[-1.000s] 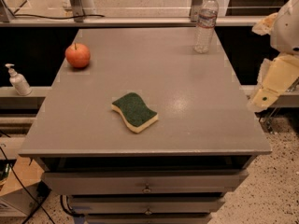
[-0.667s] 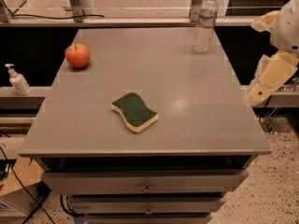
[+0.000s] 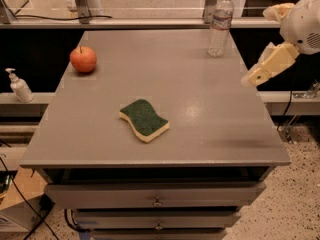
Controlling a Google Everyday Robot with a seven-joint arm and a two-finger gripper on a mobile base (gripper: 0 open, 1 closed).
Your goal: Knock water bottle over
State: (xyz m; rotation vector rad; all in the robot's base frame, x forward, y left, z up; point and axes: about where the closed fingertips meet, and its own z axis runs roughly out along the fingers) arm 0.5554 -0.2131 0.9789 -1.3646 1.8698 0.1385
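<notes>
**Gripper** [image 3: 252, 77]: a tan, tapered end piece slanting down and leftward from the white arm housing [image 3: 303, 20] at the right edge of the view. Its tip hangs by the right rim of the grey table top [image 3: 210, 134], above the surface and touching nothing. Whether it is open or closed cannot be told from this angle; no object is seen in its hold.

**Water bottle** [image 3: 220, 24]: the object nearest the gripper, up and to the left of its tip and apart from it. It stands upright at the far right corner of the table, with a clear ribbed body, white cap and pale label band.

**Sponge** [image 3: 144, 120]: further left of the gripper tip and closer to the front edge. It lies flat near the middle of the table, green scouring face up over a yellow layer.

**Apple** [image 3: 83, 59]: red, stem up, well away from the gripper on the far left side of the table.

**Pump dispenser bottle** [image 3: 19, 85]: small and white, farthest from the gripper, standing off the table beyond its left edge.

**Drawers** [image 3: 156, 196]: below the table top at the front, each with a small knob.
</notes>
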